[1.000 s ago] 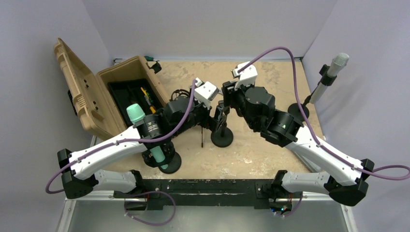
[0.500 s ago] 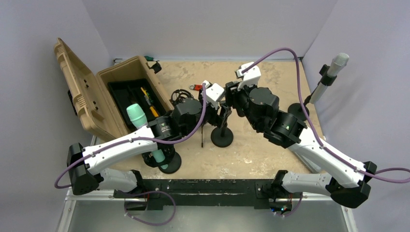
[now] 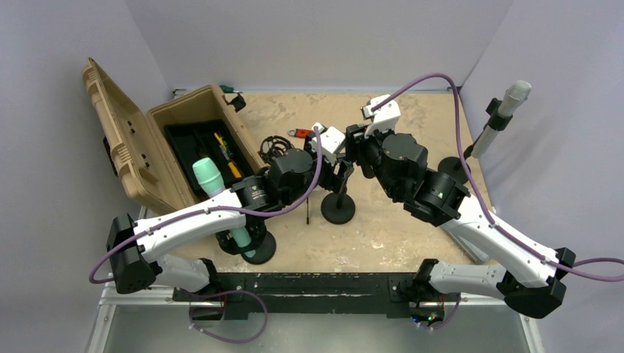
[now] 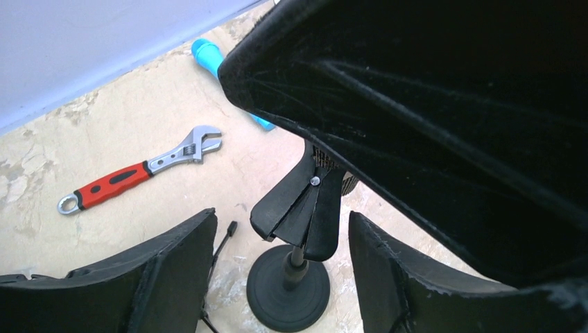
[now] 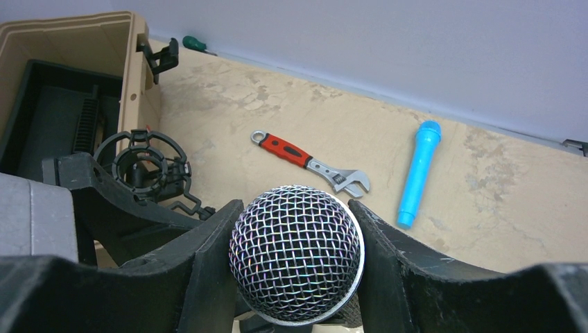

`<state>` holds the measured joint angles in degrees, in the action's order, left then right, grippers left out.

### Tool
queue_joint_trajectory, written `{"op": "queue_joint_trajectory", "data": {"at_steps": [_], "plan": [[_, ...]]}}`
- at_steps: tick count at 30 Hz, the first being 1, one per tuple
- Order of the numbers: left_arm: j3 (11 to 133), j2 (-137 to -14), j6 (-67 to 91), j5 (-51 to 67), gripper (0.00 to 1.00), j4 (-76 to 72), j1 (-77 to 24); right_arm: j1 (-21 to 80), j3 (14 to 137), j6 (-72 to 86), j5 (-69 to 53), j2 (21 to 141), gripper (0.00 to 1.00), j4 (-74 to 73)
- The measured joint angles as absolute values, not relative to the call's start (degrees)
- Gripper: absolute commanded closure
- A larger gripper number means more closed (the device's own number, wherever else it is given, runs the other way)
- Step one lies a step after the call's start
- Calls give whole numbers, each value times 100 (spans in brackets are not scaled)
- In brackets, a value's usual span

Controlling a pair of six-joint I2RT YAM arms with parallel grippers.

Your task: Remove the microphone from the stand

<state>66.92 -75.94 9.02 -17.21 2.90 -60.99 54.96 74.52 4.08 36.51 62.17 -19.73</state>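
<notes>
The microphone's silver mesh head (image 5: 296,253) sits between my right gripper's fingers (image 5: 208,277), which press on both its sides. In the top view my right gripper (image 3: 353,156) hangs over the black stand (image 3: 338,209) at the table's middle. The stand's black clip (image 4: 305,208), thin pole and round base (image 4: 288,288) show in the left wrist view. My left gripper (image 4: 281,225) is open with one finger on each side of the clip and touches neither side. It also shows in the top view (image 3: 335,175). The microphone's handle is hidden.
A red-handled wrench (image 4: 132,177) and a blue microphone (image 5: 418,170) lie behind the stand. A black shock mount (image 5: 142,166) sits beside the open tan case (image 3: 158,140). A green microphone on its stand (image 3: 208,176) is at the left and a grey one (image 3: 511,95) at the far right.
My left arm has swung right and forward, bringing its open gripper around the stand's clip. My right gripper has stayed on the microphone's head and shifted only slightly.
</notes>
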Motion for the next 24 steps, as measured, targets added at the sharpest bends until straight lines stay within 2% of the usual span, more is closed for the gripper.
{"op": "queue_joint_trajectory", "data": {"at_steps": [5,8,11,14,15,24], "plan": [[6482,-7520,943,-1695,38,-19,-6034,5500,7452,405,3638,6217,90,-1975],[6383,-7511,954,-1667,47,-187,-5994,5502,7452,405,3627,6217,92,-1975],[6335,-7511,991,-1568,64,-305,-5990,5509,7450,412,3610,6219,96,-1968],[6272,-7511,1017,-1466,93,-447,-5996,5507,7452,429,3594,6237,100,-1938],[6239,-7511,1039,-1459,98,-508,-5990,5507,7450,429,3592,6237,100,-1927],[6073,-7483,1035,-1387,100,-792,-5948,5513,7450,436,3708,6250,100,-1872]]}}
